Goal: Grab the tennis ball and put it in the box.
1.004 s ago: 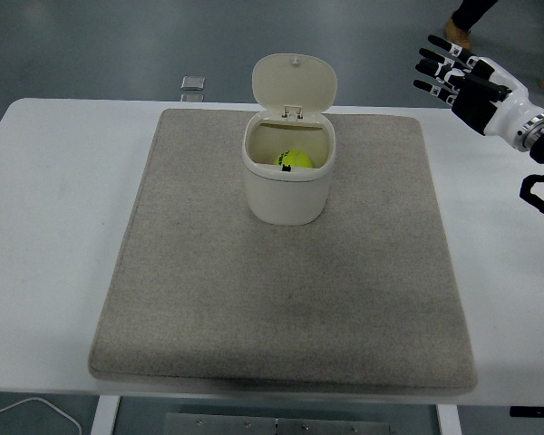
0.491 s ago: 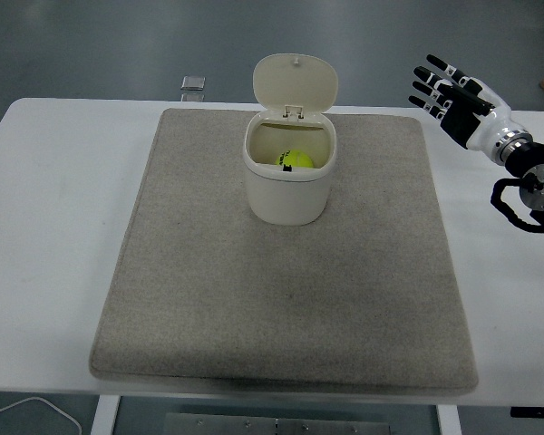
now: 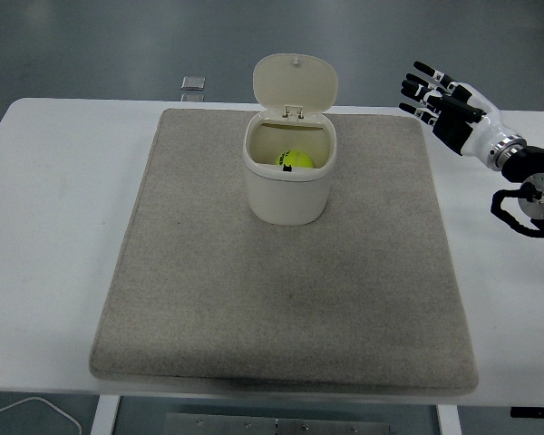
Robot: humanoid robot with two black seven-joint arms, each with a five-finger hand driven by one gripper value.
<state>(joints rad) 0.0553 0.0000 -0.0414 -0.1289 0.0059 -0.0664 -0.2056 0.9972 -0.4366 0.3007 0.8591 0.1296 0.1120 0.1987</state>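
A yellow-green tennis ball lies inside the cream box, which stands on the far middle of the grey mat. The box's hinged lid is tipped up and back. My right hand hovers over the table's far right, well to the right of the box, fingers spread and holding nothing. The left arm does not show.
The white table carries the mat. A small grey square object lies on the floor beyond the table's far edge. A white cable trails below the near left edge.
My right hand has dropped lower and drifted left toward the mat's far right corner, staying open. The ball and box have not moved.
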